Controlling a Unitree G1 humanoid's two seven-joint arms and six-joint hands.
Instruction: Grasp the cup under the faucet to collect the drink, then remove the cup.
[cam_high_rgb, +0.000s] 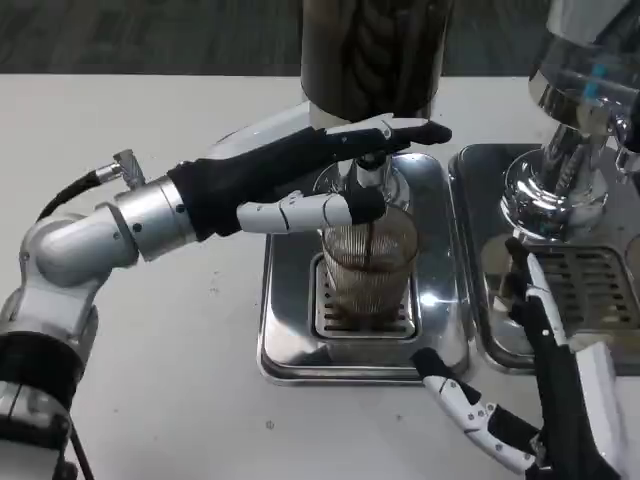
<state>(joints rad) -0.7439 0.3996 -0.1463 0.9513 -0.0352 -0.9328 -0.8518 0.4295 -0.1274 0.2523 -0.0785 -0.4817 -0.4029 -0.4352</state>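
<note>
Dark drink streams into the ribbed cup (368, 268) beneath our left hand (300, 180), which presses the faucet (368, 172); our right hand (520, 390), open and empty, must grasp next.

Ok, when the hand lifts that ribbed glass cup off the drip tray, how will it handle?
The ribbed glass cup looks rigid and probably breakable. Dark drink is pouring in, so it is likely getting heavier and could slosh if tilted. The ribs may help the hand grip.

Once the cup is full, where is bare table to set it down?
Bare table lies left of the drip tray, below the left robot hand. It is crowded between the trays, where the right robot hand sits.
</note>
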